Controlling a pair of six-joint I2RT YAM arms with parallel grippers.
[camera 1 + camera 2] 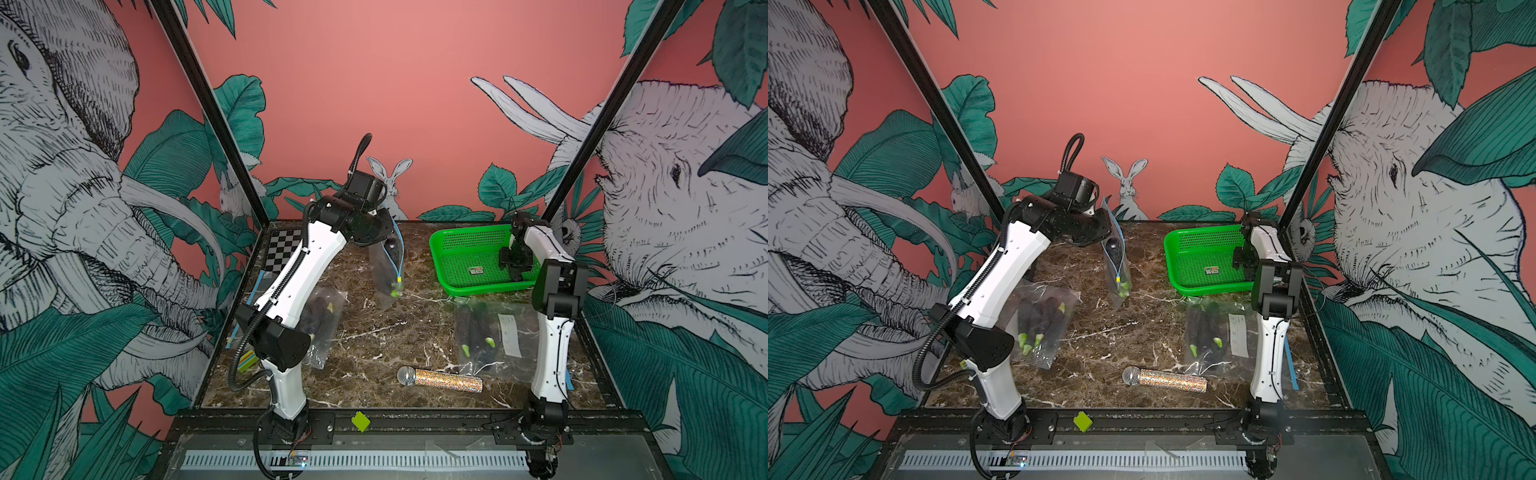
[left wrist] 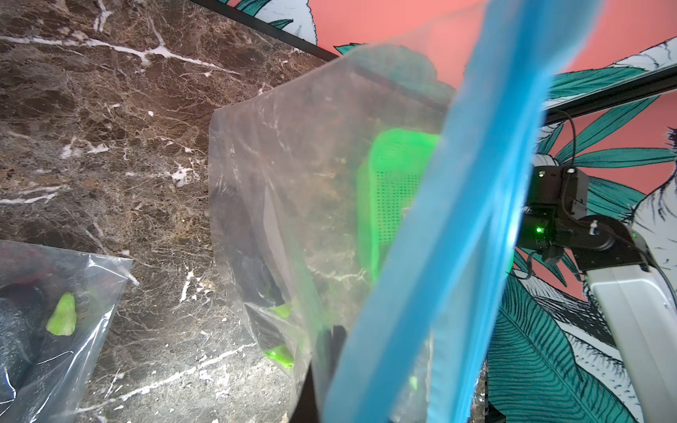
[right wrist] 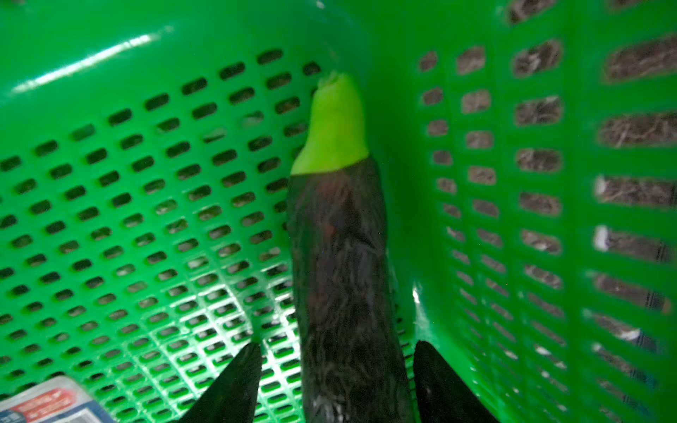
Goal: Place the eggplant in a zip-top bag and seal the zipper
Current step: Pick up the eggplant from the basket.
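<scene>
A dark purple eggplant [image 3: 340, 256] with a light green stem lies in a corner of the green basket [image 3: 146, 183]. My right gripper [image 3: 337, 346] is open and straddles it, with a gap showing at each black finger [image 3: 234, 381]. In a top view the right gripper [image 1: 515, 266] reaches down into the basket [image 1: 461, 253]. My left gripper [image 1: 384, 220] is shut on the top of a clear zip-top bag [image 1: 388, 270], which hangs above the table. Its blue zipper [image 2: 458, 219] gapes. Dark eggplant [image 2: 252, 263] with green stems rests inside the bag [image 2: 293, 164].
Two more clear bags of eggplants lie on the marble table, one at the left [image 1: 324, 320] and one at the right [image 1: 482, 336]. A glittery microphone [image 1: 440, 379] lies near the front edge. A small label [image 1: 476, 271] sits in the basket. A checkerboard [image 1: 282, 249] is at the back left.
</scene>
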